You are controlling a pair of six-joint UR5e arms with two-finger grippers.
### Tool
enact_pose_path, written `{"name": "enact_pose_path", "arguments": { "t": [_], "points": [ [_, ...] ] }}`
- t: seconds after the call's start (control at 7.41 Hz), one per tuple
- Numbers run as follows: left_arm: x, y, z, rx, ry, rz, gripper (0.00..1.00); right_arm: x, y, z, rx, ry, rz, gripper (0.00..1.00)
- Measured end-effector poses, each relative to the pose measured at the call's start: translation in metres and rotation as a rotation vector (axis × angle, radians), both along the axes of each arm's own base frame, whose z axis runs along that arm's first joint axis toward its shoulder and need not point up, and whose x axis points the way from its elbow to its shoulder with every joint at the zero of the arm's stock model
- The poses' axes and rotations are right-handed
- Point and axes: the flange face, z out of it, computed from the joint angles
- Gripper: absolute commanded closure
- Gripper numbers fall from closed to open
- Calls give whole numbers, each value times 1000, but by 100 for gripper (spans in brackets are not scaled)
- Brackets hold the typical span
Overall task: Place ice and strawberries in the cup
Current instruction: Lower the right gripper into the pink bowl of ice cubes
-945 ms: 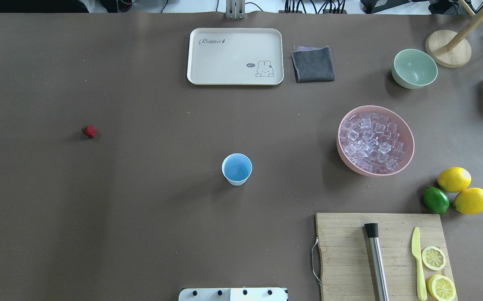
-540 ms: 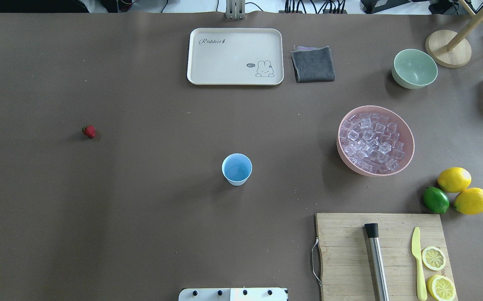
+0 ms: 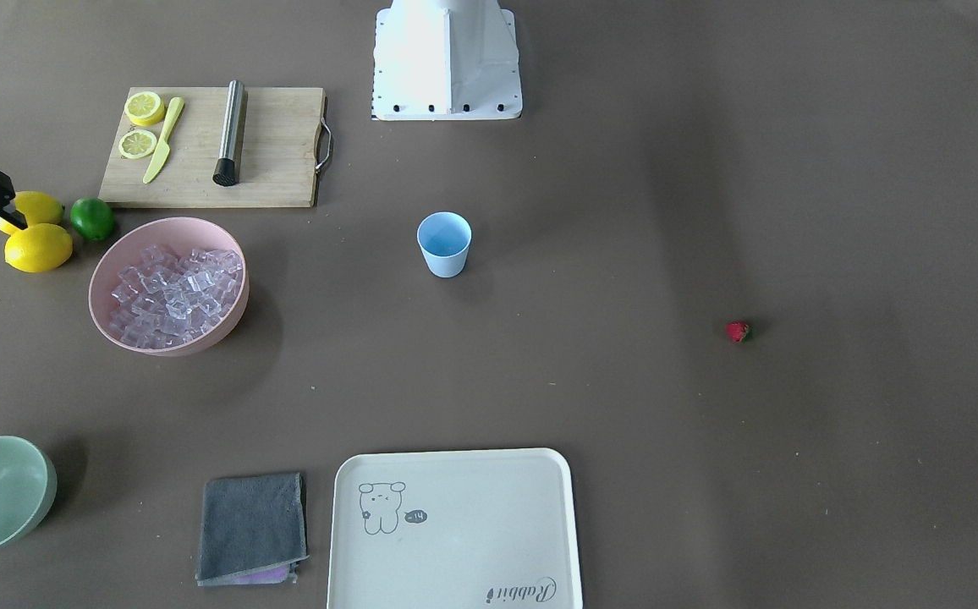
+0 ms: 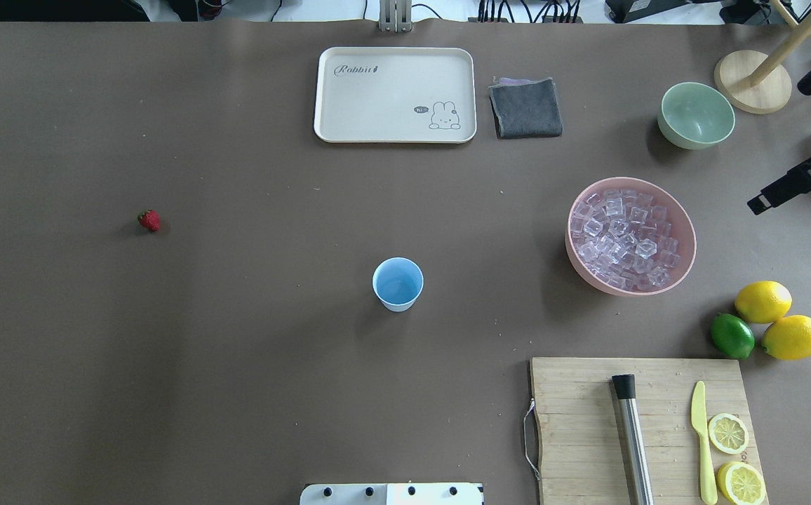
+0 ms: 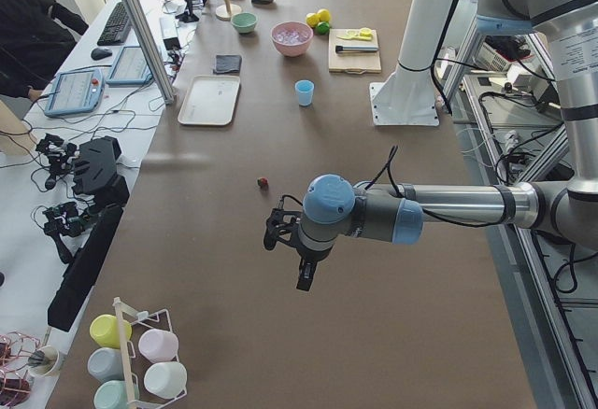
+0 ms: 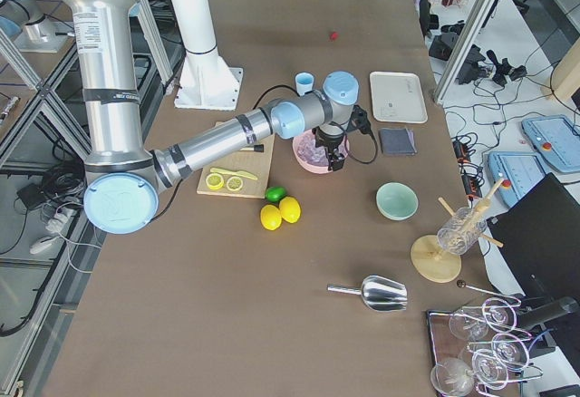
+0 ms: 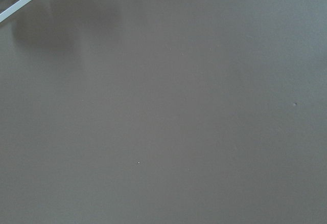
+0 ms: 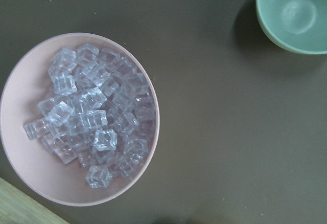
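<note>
Right end effector (image 6: 337, 159) hangs high near the ice (image 8: 97, 127)

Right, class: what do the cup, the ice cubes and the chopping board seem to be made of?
Cup: probably plastic, matte, even pale-blue colour, thin rim. Ice cubes: clear, glossy; real ice or acrylic, the look cannot settle it. Chopping board: wood or bamboo, pale strips with visible grain.

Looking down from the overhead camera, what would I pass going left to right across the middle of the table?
You would pass the strawberry → pale-blue cup → pink bowl holding the ice → green lime.
</note>
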Motion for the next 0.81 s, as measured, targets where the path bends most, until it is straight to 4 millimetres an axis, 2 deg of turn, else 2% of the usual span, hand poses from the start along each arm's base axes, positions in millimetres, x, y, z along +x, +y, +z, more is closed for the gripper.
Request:
{"name": "enact_pose_path", "arguments": {
  "t": [0.14,0.41,0.81],
  "points": [
    [0,-1,-1,2,0,0,2,-35,0,-17,17,10,-29,14],
    [0,-2,-2,4,0,0,2,-89,12,-30,50,55,-74,21],
    [0,-2,-2,5,1,0,2,-139,32,-31,83,134,-92,38]
  ]
}}
